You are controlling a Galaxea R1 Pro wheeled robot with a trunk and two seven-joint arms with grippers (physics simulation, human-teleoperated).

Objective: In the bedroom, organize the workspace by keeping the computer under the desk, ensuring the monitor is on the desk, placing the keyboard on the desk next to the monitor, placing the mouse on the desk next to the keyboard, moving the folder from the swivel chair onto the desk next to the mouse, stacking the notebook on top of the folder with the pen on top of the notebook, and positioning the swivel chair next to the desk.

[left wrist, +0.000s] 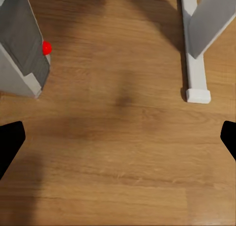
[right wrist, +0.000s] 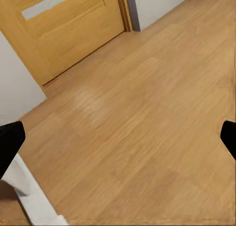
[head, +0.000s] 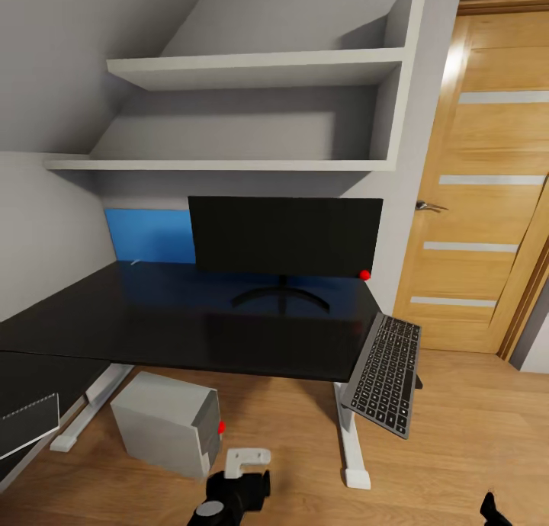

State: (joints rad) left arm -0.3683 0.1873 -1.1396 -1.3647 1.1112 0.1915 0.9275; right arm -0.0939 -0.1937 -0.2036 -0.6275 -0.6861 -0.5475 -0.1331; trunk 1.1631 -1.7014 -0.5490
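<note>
The black monitor (head: 284, 236) stands on the glossy black desk (head: 152, 320). A grey keyboard (head: 385, 373) with black keys hangs tilted off the desk's right edge, one long side against the edge. Under the desk stands the white-grey computer (head: 164, 423), with its red light (left wrist: 46, 48) close by in the left wrist view. A bright-blue flat panel (head: 149, 236), possibly the folder, stands against the wall behind the monitor. A dark spiral-bound notebook (head: 27, 425) shows at the far left. My left gripper (left wrist: 118, 142) is open above the floor beside the computer. My right gripper (right wrist: 118, 142) is open over bare floor.
A white desk leg (head: 347, 442) with its foot (left wrist: 196, 91) stands on the wood floor right of the computer. A wooden door (head: 488, 190) is to the desk's right. Grey shelves (head: 252, 68) hang above the desk. Floor lies between the desk leg and the door.
</note>
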